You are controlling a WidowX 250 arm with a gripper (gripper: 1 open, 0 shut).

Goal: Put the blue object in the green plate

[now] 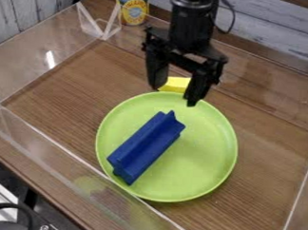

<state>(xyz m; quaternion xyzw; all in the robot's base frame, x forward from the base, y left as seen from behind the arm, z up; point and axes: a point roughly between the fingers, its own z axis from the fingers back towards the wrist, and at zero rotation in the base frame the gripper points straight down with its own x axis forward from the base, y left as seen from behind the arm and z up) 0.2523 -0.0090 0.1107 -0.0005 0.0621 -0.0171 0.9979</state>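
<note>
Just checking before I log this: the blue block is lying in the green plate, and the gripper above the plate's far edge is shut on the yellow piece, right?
Not quite. The blue block does lie in the green plate, and the gripper is above the plate's far edge, but its jaws stand open and hold nothing; the yellow piece lies on the table behind them. The camera view shows it.

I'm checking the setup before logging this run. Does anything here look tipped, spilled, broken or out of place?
Nothing stands out. The blue object lies diagonally in the green plate, its lower end reaching the near-left rim. The tool hangs open above the plate's far edge, partly hiding a yellow piece on the table. No spill or damage shows.
</note>
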